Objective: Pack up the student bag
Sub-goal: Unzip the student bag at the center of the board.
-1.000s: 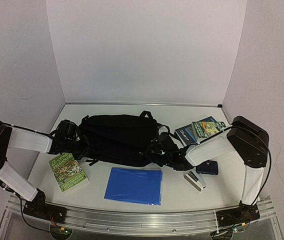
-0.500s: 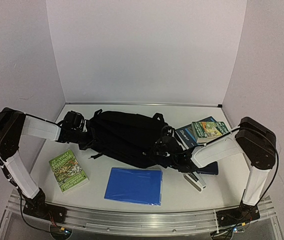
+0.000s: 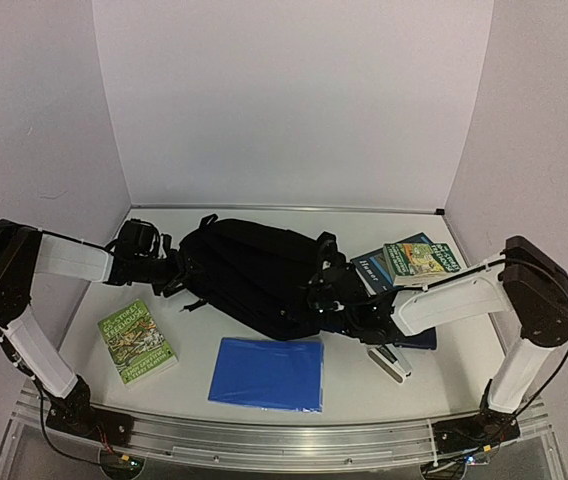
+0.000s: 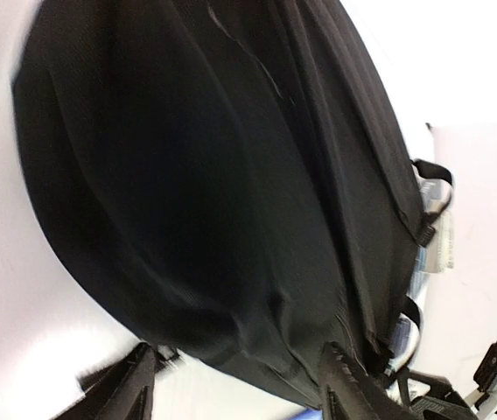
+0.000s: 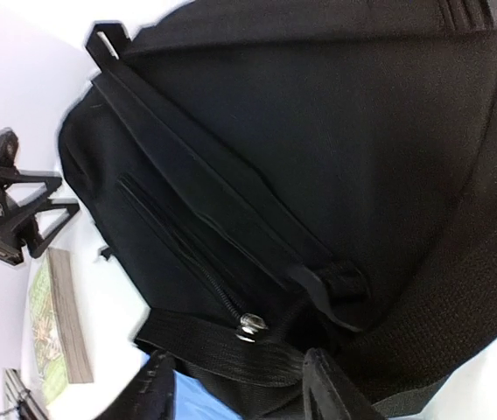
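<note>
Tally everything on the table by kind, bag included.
Black fabric backpack: 1
Paperback books: 3 (green at left, blue and green at right)
Flat blue plastic folder: 1
Small dark-blue pouch: 1
Small white-and-black stapler-like tool: 1
Total: 7

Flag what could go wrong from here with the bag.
The loose strap lies by the fingers of the open left gripper and may snag them. The student bag seems to rest on the blue folder edge, so dragging it may shift the folder. The left gripper, open at the bag's edge, may catch only thin fabric and slip.
</note>
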Available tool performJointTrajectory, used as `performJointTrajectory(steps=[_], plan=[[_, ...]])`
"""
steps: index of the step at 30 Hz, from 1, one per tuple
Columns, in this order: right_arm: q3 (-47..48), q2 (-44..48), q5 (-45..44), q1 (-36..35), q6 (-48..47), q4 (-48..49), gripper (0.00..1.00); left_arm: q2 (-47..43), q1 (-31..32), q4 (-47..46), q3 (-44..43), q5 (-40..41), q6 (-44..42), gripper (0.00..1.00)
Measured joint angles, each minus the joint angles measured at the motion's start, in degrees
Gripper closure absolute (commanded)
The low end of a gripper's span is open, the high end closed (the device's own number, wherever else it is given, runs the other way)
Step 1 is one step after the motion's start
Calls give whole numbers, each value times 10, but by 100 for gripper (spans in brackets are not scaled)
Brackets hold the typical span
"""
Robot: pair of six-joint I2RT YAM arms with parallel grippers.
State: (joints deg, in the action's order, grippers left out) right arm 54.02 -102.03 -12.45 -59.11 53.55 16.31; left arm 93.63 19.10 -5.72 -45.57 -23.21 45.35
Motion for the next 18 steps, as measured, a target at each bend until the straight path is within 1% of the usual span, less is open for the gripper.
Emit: performJointTrajectory(steps=[3, 9, 13, 18], plan=[[25, 11, -4, 0, -28, -22, 38, -19, 26, -5, 18, -6, 24, 24], [78, 12, 8, 6, -83, -56, 45, -18, 92, -27, 22, -11, 65, 21], [98, 11, 28, 13, -106, -66, 46, 10, 105, -62, 20, -23, 92, 20], [106, 2, 46, 16, -124, -70, 47, 61, 108, -69, 10, -33, 110, 22]])
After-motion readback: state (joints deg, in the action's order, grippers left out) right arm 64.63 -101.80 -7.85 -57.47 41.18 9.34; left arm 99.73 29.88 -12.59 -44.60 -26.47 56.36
